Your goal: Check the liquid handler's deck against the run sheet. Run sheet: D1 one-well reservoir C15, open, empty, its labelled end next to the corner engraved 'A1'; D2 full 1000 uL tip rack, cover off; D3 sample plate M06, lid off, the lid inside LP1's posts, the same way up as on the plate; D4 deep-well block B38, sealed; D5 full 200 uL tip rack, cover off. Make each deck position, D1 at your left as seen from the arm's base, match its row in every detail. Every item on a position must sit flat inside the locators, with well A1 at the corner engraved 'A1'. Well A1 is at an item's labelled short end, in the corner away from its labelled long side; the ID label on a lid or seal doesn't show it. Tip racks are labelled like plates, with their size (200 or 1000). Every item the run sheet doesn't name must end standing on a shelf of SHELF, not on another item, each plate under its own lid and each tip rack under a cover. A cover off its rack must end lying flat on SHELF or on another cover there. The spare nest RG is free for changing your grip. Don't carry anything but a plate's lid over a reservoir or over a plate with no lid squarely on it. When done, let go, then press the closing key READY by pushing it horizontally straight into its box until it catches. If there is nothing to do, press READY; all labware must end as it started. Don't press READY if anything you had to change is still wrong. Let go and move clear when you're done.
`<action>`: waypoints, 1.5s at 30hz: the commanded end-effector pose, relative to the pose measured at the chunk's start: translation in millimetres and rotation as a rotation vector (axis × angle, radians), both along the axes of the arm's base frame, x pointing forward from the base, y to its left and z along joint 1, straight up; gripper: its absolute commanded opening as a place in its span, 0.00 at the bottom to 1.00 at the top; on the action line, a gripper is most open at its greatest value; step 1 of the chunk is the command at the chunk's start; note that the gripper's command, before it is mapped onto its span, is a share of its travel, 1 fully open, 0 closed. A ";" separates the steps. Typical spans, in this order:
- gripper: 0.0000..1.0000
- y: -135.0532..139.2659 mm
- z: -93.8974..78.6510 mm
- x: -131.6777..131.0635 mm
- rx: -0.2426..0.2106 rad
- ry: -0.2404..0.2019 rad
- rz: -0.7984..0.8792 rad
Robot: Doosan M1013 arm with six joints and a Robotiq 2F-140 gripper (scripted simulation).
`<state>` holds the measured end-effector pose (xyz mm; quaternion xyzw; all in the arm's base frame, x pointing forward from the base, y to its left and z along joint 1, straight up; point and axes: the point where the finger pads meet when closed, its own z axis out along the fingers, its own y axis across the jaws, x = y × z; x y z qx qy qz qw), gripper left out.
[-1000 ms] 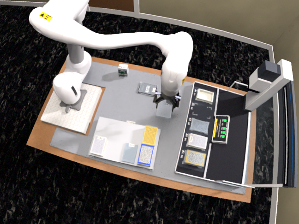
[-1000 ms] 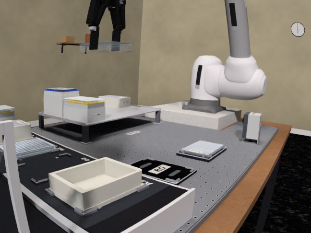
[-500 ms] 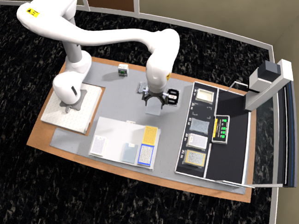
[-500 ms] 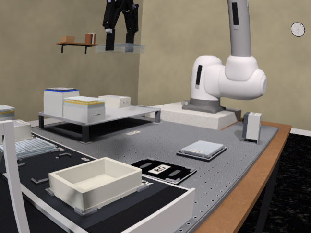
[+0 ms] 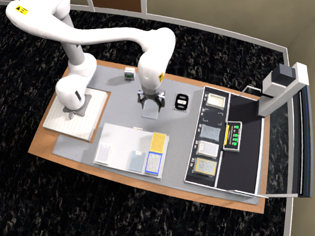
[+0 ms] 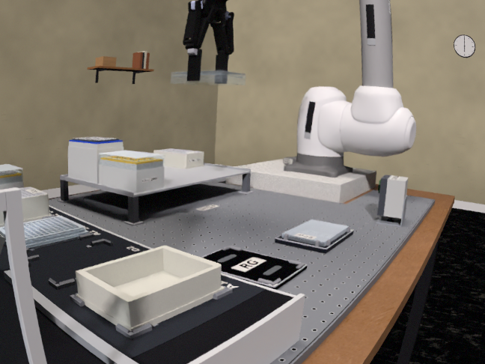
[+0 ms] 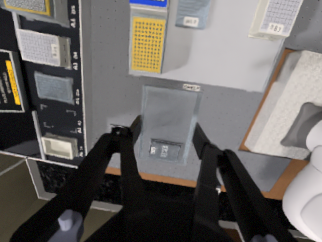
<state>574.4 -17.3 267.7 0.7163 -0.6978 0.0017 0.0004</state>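
Observation:
My gripper (image 5: pixel 151 104) is shut on a clear flat plate lid (image 5: pixel 150 111) and holds it level, high above the table. It also shows in the exterior view (image 6: pixel 206 73), with the lid (image 6: pixel 207 77) level between the fingers. In the wrist view the fingers grip the lid (image 7: pixel 167 125) by its long sides. Below it, a flat pale-grey labelled item (image 6: pixel 315 233) lies in a black nest, and its label shows through the lid. On the deck stand the white reservoir (image 5: pixel 215 100), an empty position (image 5: pixel 212 117), an uncovered well plate (image 5: pixel 210 132), a white block (image 5: pixel 208 148) and a yellow-rimmed tip rack (image 5: pixel 205 166).
The shelf (image 5: pixel 127 147) holds a yellow tip rack (image 5: pixel 157 142), a blue-rimmed tip rack (image 5: pixel 154 162), a lidded plate (image 5: pixel 136 160) and a white block (image 5: pixel 102 152). The RG nest (image 5: pixel 182 99) is empty. The READY key box (image 5: pixel 129 75) stands at the table's far edge.

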 end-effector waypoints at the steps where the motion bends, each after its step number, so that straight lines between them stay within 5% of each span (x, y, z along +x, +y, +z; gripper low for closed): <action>1: 0.10 0.3 0.9 -17.2 0.000 -0.002 0.000; 26: 0.10 1.9 0.5 -132.1 0.000 -0.001 0.000; 32: 0.10 1.9 0.5 -136.2 0.000 -0.001 0.000; 45: 0.10 -53.1 0.6 -137.0 0.000 -0.001 0.000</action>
